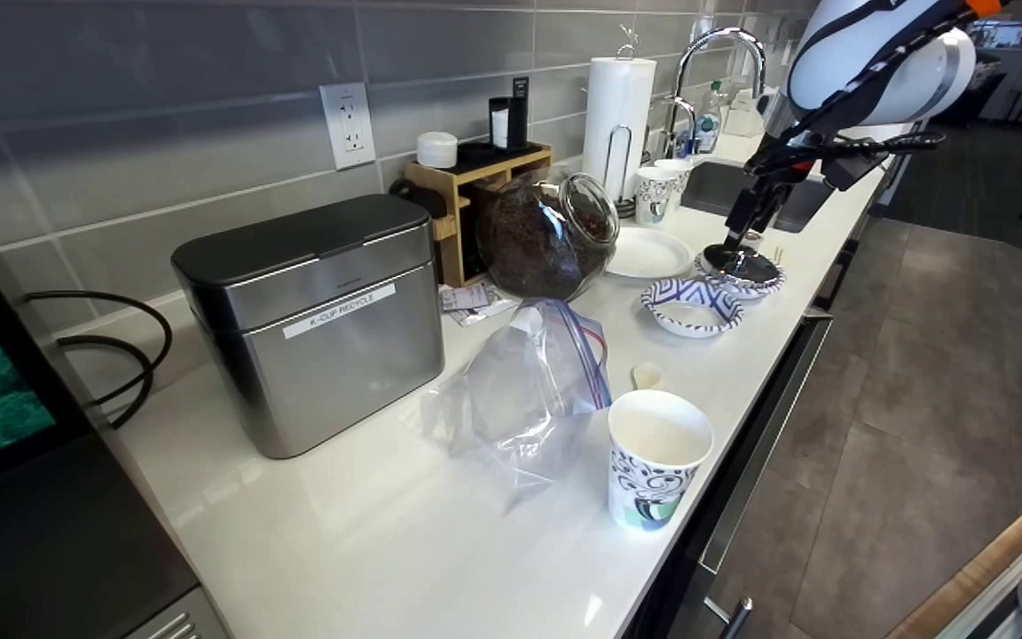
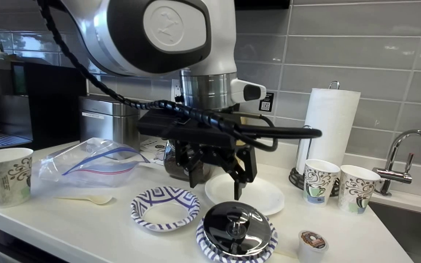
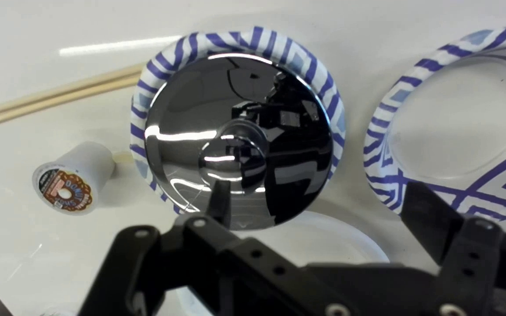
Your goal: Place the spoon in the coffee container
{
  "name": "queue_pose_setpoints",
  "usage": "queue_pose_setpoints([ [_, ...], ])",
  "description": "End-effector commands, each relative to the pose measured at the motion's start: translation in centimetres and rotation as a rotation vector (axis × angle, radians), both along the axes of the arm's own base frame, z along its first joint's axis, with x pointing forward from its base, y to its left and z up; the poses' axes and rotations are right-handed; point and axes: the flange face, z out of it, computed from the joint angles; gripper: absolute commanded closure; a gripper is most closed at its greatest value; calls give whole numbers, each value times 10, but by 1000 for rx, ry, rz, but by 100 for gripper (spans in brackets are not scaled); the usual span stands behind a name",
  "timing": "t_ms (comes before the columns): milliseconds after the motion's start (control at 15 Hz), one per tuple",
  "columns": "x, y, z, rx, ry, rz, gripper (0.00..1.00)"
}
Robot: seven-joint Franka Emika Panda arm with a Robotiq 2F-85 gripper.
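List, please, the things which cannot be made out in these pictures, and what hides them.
Coffee container, in an exterior view: partly behind the hand.
Spoon, in an exterior view: handle behind the paper cup.
Bowl, wrist view: inside covered by the shiny lid.
Pale strip, wrist view: bowl and pod leave too little visible to name it.

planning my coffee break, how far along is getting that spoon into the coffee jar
Done, apparently: the glass coffee jar is uncovered, and a chrome lid rests on a patterned paper bowl. In hand: nothing; the gripper hangs open above the counter. Left: the pale spoon lies on the counter, so picking it up and placing it in the jar both remain.
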Motion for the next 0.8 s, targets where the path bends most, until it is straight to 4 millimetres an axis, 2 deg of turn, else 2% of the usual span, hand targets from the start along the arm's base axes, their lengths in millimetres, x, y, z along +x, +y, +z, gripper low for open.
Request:
queue_pose_setpoints([
  [0,8,-18,-14,38,69,11,0],
  [333,13,-38,-18,37,60,12,0],
  [733,19,-47,-29,74,47,37,0],
])
